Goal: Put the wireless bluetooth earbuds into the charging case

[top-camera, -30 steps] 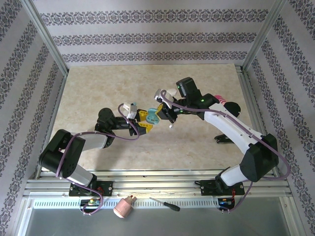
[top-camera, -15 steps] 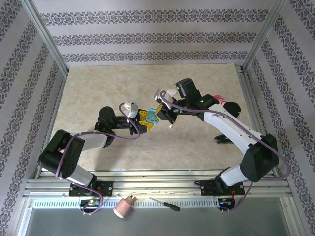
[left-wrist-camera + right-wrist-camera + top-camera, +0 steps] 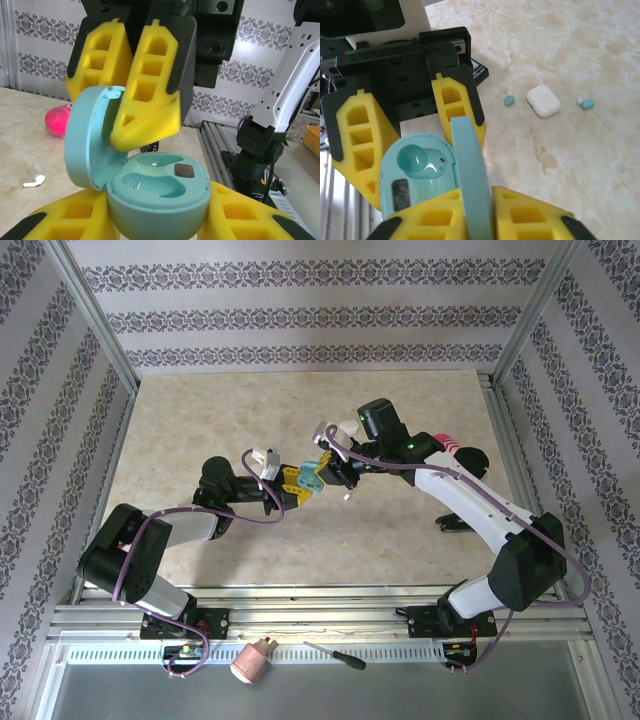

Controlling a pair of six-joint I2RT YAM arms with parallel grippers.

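Note:
The pale blue-green charging case (image 3: 159,197) stands open above the middle of the table (image 3: 400,540), both wells empty. My left gripper (image 3: 157,220) is shut on its base, a yellow finger (image 3: 70,222) against each side. My right gripper (image 3: 472,210) comes from the opposite side, shut on the raised lid (image 3: 470,170). In the top view the two grippers meet at the case (image 3: 310,478). Two blue-green earbuds (image 3: 509,100) (image 3: 586,103) lie loose on the table. A white earbud (image 3: 34,180) lies on the table too.
A white pebble-shaped case (image 3: 543,100) lies between the two blue-green buds. A pink object (image 3: 452,443) sits behind the right arm and a black piece (image 3: 455,523) beside it. A screwdriver (image 3: 335,656) and a pinkish cylinder (image 3: 252,660) rest on the front rail.
My left gripper's fingers have drawn in against the case base. The right gripper has stayed at the lid and both arms have hardly shifted.

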